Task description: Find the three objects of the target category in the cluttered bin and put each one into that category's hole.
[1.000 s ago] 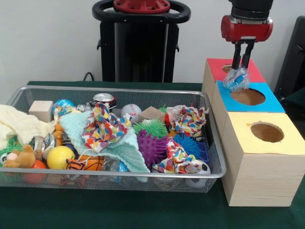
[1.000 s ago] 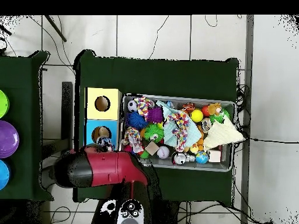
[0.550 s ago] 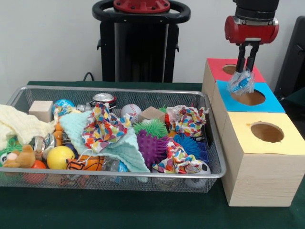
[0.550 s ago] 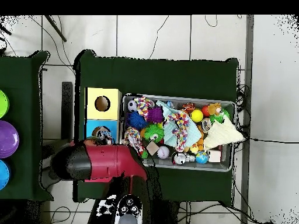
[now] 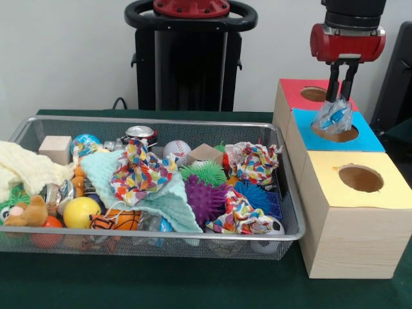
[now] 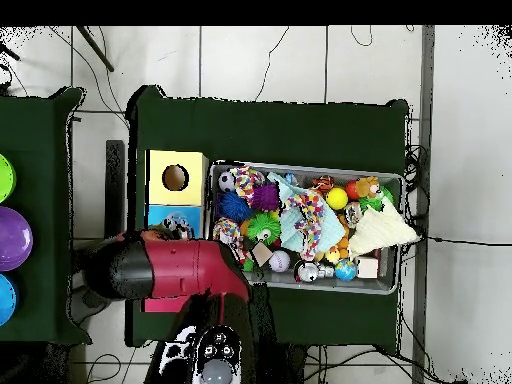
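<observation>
Hanging straight down, the gripper (image 5: 342, 96) pinches a crumpled clear plastic bottle (image 5: 333, 116) right over the hole (image 5: 335, 133) in the blue box (image 5: 362, 136), next to the wire bin (image 5: 288, 212).

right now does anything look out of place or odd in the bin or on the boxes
Nothing is spilled or damaged. The wire bin is a jumble, and the cream cloth hangs over its rim. The end effector holds a crumpled plastic bottle over the blue box's hole.
</observation>
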